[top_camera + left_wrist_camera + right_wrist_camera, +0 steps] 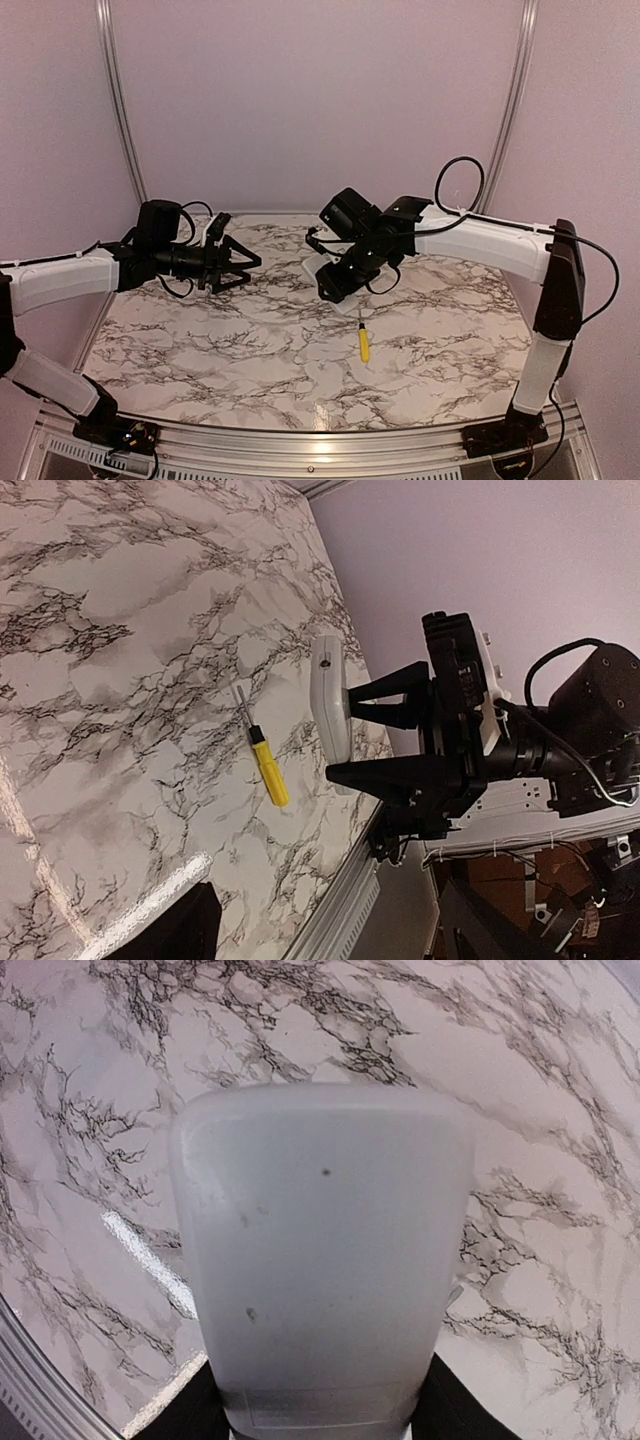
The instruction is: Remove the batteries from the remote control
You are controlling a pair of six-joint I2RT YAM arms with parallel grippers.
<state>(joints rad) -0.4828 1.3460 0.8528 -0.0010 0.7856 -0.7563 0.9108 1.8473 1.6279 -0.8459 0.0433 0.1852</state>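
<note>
**Marble table, remote pinched in the right arm's grip**

Marbled tabletop under pale walls. The right gripper is clamped on the white remote control, fingers pressing its two long edges. Whether it hangs clear of the table I cannot tell. No batteries show, and its plain face carries a small dark dot, perhaps a screw.

The left gripper hovers well apart, fingers spread, holding nothing. A yellow-handled screwdriver lies on the table near the remote.

It looks light, stiff and smooth, so likely slippery. Gripping the edges mid-body seems right, leaving the cover end free.
</note>
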